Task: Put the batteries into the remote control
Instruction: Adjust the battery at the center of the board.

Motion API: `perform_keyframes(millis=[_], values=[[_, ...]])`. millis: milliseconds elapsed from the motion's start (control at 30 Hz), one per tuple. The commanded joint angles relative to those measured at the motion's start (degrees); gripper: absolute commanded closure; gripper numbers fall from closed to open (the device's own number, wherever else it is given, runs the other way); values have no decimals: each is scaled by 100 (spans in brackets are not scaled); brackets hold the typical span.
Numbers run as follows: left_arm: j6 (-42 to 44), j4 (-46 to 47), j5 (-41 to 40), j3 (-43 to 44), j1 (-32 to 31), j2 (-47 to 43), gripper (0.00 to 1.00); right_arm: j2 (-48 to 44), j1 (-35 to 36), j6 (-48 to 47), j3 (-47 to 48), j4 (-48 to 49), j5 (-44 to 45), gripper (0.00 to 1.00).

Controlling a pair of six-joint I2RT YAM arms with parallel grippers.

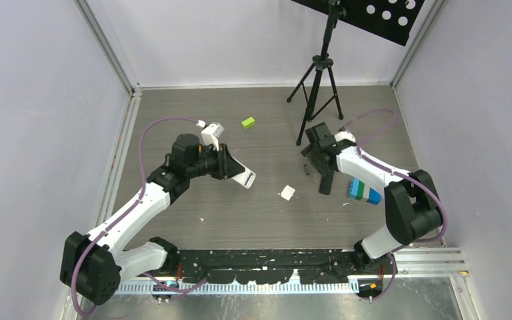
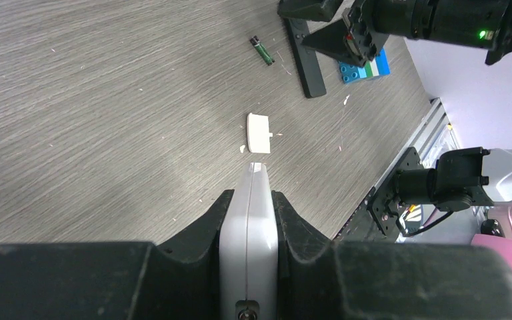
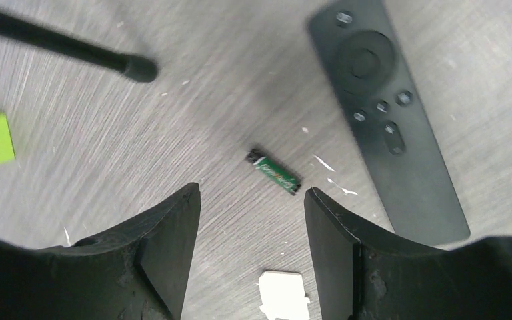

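One green battery (image 3: 273, 172) lies on the table (image 3: 140, 133) just ahead of our right gripper (image 3: 250, 193), whose fingers are spread, its long axis slanting across the gap, while our left gripper (image 2: 250, 198), farther off, clamps the white remote (image 2: 252, 180).

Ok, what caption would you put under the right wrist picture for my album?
Open right gripper poised above a green battery, a black remote lying beside it.

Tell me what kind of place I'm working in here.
Probably a lab test cell: plain panel walls in aluminium framing, a wood-grain table, and a black tripod standing on it.
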Motion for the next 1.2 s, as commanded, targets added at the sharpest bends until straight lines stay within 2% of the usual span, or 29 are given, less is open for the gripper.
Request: perform_keyframes(millis=[0,167,333,467,633,867,933,1067,1100,1167], values=[[62,241,-11,36,20,-215,100,186,10,-2860,561,644,-412,35],[54,218,-9,70,20,-217,100,687,12,-4162,1042,332,-1143,36],[48,125,-13,116,28,-262,100,1026,10,-4614,1326,-222,-676,38],[48,86,-22,116,28,-272,100,1251,12,-4796,1430,-332,-840,45],[40,83,-22,116,28,-264,100,1699,12,-4570,1733,-743,-867,59],[30,68,-16,90,28,-340,100,1779,4,-4335,1630,-744,-907,63],[24,65,-6,82,29,-375,100,1834,-1,-4202,1598,-744,-909,69],[75,-37,-41,121,24,-510,100,1570,-46,-3432,1211,-292,-887,95],[113,-111,-55,165,24,-555,100,1416,-48,-3125,1002,-84,-972,99],[205,-287,-144,286,27,-642,100,1230,-45,-2388,747,248,-942,99]])
